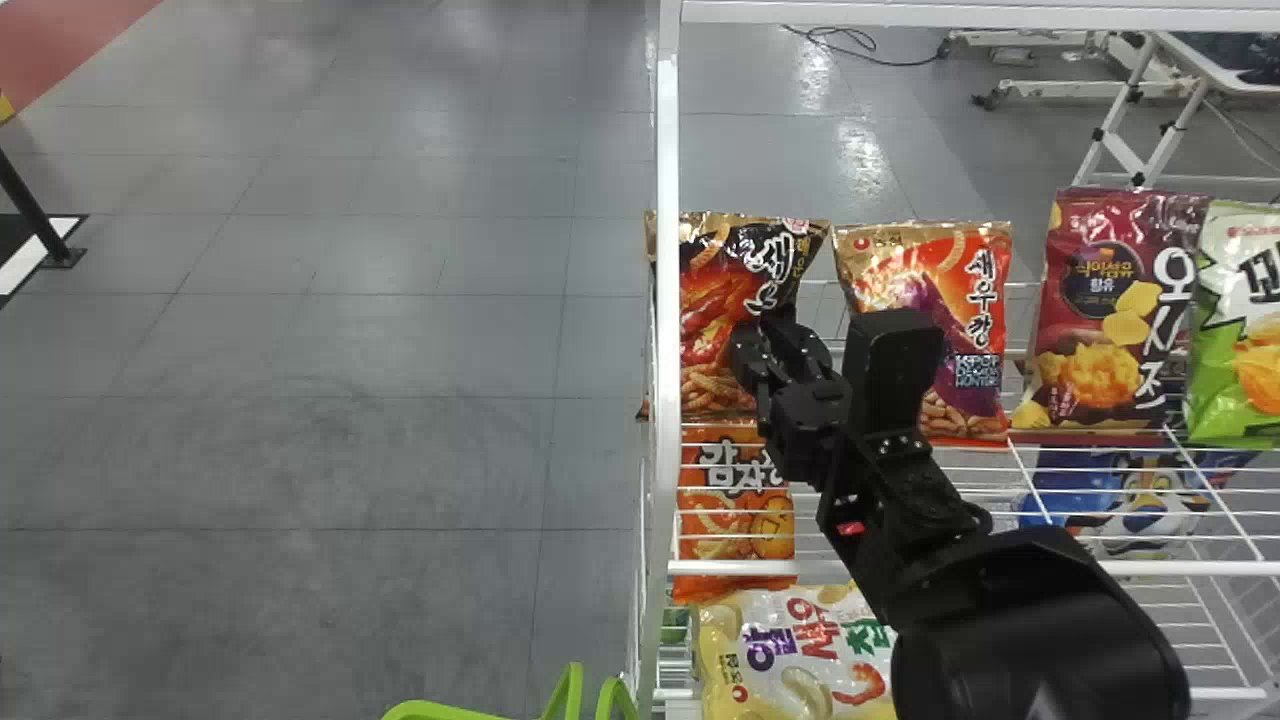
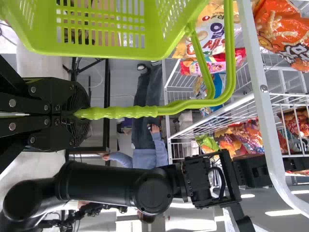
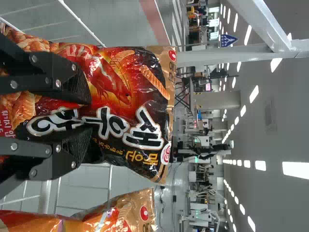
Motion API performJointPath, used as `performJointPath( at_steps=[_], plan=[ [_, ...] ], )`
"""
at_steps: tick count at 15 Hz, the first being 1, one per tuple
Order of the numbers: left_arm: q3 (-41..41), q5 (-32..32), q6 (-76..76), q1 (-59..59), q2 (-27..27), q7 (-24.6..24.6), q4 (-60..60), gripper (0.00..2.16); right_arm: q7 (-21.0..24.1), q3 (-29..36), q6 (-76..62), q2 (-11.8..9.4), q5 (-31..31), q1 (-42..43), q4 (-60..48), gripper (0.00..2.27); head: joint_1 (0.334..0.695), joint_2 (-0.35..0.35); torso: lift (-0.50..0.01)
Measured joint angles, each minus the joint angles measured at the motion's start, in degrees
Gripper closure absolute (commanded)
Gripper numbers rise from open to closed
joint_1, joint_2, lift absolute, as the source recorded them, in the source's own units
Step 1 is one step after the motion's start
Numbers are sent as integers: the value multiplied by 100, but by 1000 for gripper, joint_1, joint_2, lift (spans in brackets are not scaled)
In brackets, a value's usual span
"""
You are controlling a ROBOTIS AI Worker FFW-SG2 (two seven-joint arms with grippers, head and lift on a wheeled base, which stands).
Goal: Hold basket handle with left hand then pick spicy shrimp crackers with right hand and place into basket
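Note:
In the head view my right gripper (image 1: 768, 350) is at the front of the spicy shrimp crackers (image 1: 712, 305), a black and red bag standing upright at the shelf's left end. The right wrist view has the gripper (image 3: 88, 116) open, its two fingers apart before the lower half of the crackers bag (image 3: 120, 96). The green basket (image 1: 430, 710) shows at the head view's bottom edge. My left gripper (image 2: 75, 113) is shut on the end of the basket's green handle (image 2: 130, 112), with the basket body (image 2: 101, 49) beside it in the left wrist view.
An orange shrimp cracker bag (image 1: 975, 330) stands just right, then a dark red bag (image 1: 1110, 310) and a green one (image 1: 1240, 330). Lower down are an orange bag (image 1: 735, 540) and a pale yellow bag (image 1: 800, 660). A white shelf post (image 1: 665, 350) rises at the left.

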State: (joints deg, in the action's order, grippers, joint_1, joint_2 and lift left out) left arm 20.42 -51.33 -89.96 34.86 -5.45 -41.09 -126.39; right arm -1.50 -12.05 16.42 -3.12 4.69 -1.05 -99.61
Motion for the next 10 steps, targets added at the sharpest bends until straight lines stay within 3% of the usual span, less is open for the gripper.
performJointPath(
  at_steps=[10],
  plan=[
    [-40,0,0,-23,1,14,-34,1895,-74,284,-211,-89,140,-706,-1036,2169,695,-75,-37]
  ],
)
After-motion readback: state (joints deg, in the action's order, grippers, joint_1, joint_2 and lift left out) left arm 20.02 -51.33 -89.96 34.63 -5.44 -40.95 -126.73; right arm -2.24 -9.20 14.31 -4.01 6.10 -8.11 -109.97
